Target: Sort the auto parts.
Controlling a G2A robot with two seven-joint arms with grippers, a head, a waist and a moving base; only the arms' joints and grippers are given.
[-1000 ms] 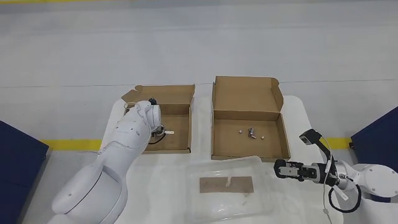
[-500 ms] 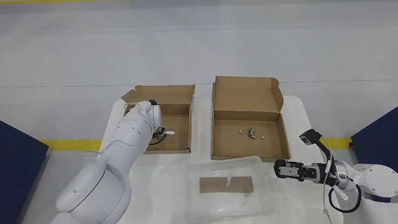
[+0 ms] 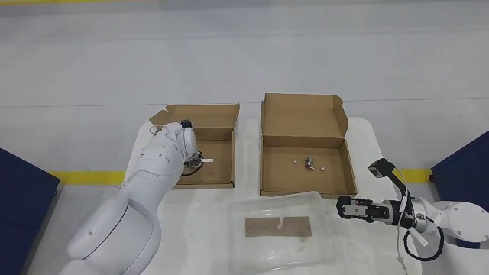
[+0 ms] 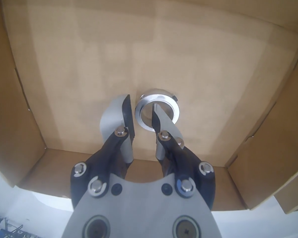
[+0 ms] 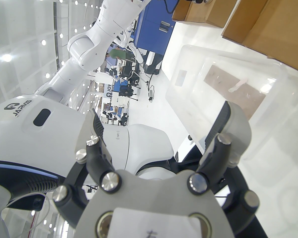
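While left tool (image 4: 140, 106) sits fingers-apart astride wall of ring (image 4: 173, 110) in 10 o'clock box (image 4: 64, 50), skewed lift could hook ring out; right tool (image 5: 160, 111) also apart.

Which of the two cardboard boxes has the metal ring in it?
The smaller box, where the left gripper straddles the wall of the ring, one finger inside it. The larger box beside it holds just a few tiny loose parts.

1. The ring (image 4: 157, 111) is bright silver.
2. The box (image 4: 164, 50) around it and the second box (image 3: 302, 126) are plain brown.
3. The tub (image 3: 321, 248) is clear; its sheet (image 3: 278, 227) is brown.
4. The worktop (image 3: 359, 145) is white.
5. The left pincer (image 4: 140, 110) is black and silver.
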